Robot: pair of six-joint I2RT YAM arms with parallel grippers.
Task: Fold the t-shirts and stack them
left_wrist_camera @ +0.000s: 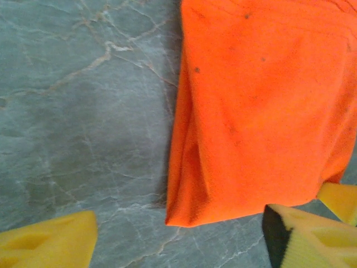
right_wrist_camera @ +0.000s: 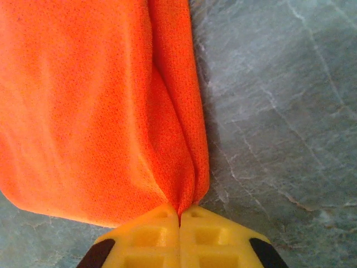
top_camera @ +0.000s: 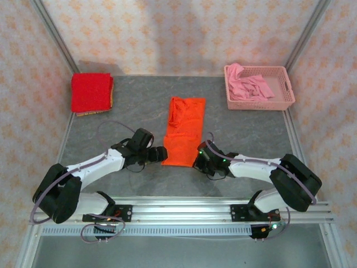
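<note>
1. You were mid-fold: the orange shirt (top_camera: 184, 131) lay at the centre of the table (top_camera: 251, 145), the red shirt (top_camera: 92, 92) folded at 10 o'clock.
2. Your right gripper (right_wrist_camera: 179, 215) was clenched on the orange shirt's 5 o'clock corner; your left gripper (left_wrist_camera: 178, 237) gaped around its 7 o'clock corner.
3. The next move probably called for a left pinch, then carrying both corners towards 12.

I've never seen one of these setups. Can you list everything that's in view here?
orange t-shirt: one, bright orange, folded into a long strip at the middle of the table
red t-shirt: one, red, folded square, far left corner
pink basket: one, pink lattice, far right corner
pink cloth: one crumpled bundle, pink, inside the basket
table: one, grey marbled top
left arm: one, white and black, near left
right arm: one, white and black, near right
left gripper: yellow fingers, open at the shirt's near left corner
right gripper: yellow fingers, pinching the shirt's near right corner
</note>
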